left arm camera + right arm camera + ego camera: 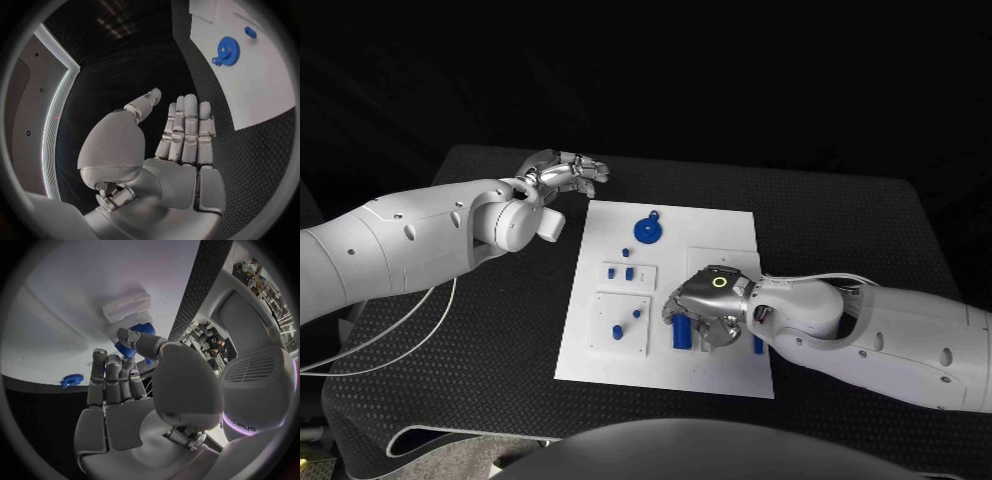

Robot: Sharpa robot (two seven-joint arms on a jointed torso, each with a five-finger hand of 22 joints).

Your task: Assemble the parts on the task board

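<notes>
Black table (473, 330) bearing white board (733, 375); right hand (708, 308) over blue parts (681, 333), grip unclear; left hand (564, 172) empty, fingers extended.

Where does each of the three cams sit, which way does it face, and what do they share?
Head view: on the robot's head, looking down at the black table and white task board; both arms show, left hand off the board's far corner, right hand over it.
Left wrist view: behind the left hand, facing over the table toward the board's corner.
Right wrist view: behind the right hand, facing the board close up.
Shared: the blue gear shows in all three views.
</notes>
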